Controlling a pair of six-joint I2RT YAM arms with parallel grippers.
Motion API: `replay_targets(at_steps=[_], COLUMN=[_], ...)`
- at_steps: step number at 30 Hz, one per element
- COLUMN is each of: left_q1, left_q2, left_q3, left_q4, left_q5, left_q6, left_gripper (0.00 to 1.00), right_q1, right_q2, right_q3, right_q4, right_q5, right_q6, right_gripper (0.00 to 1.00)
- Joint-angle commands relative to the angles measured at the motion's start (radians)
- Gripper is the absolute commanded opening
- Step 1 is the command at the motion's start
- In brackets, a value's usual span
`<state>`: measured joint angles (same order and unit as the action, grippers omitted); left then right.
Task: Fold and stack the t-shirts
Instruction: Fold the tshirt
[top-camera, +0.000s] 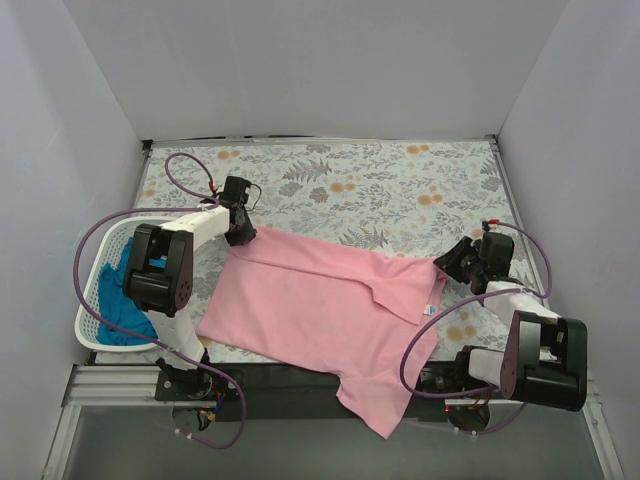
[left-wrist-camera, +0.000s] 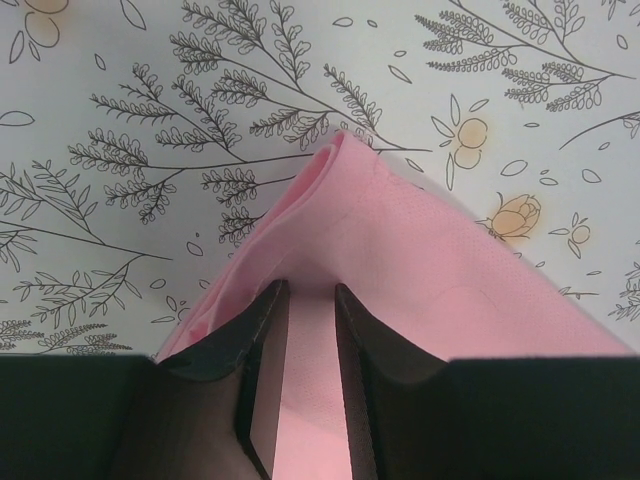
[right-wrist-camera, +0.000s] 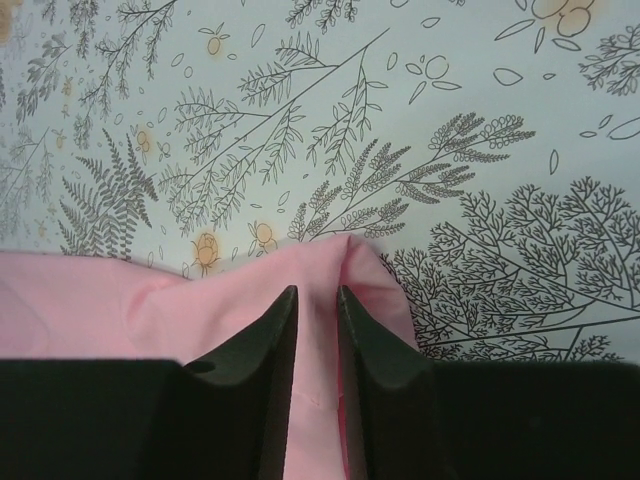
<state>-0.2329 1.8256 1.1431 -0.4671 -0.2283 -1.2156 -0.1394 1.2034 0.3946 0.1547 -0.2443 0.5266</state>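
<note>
The light pink t-shirt (top-camera: 320, 305) lies spread across the middle of the floral cloth, and its lower part hangs over the near edge. My left gripper (top-camera: 241, 236) is shut on the shirt's far left corner; in the left wrist view pink cloth (left-wrist-camera: 420, 260) fills the gap between the jaws of the gripper (left-wrist-camera: 305, 290). My right gripper (top-camera: 447, 263) is shut on the shirt's far right corner, seen bunched (right-wrist-camera: 340, 265) between its jaws (right-wrist-camera: 317, 292). The teal-blue t-shirt (top-camera: 122, 300) lies crumpled in the basket.
The white lattice basket (top-camera: 92, 290) stands at the table's left edge beside the left arm. The floral tablecloth (top-camera: 380, 190) covers the table. Grey walls close in the back and both sides. Purple cables loop off both arms.
</note>
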Motion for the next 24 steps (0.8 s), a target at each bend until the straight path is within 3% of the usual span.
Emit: replay_targets(at_steps=[1, 5, 13, 24], left_q1=[0.000, 0.000, 0.018, 0.023], left_q2=[0.012, 0.027, 0.043, 0.051], left_q3=[-0.005, 0.003, 0.015, 0.014], left_q4=[-0.010, -0.034, -0.070, -0.079], left_q5=[-0.037, -0.061, -0.055, -0.060], left_q6=[0.007, 0.001, -0.019, -0.019], left_gripper=[0.24, 0.23, 0.22, 0.22], right_q1=[-0.006, -0.015, -0.020, -0.031], right_q2=[0.025, -0.010, -0.166, -0.122], right_q3=[-0.013, -0.023, -0.031, -0.085], right_q4=[0.075, 0.066, -0.087, -0.098], right_q5=[-0.026, -0.027, 0.083, 0.163], right_q6=[0.013, 0.018, 0.001, 0.000], right_gripper=[0.27, 0.02, 0.01, 0.01])
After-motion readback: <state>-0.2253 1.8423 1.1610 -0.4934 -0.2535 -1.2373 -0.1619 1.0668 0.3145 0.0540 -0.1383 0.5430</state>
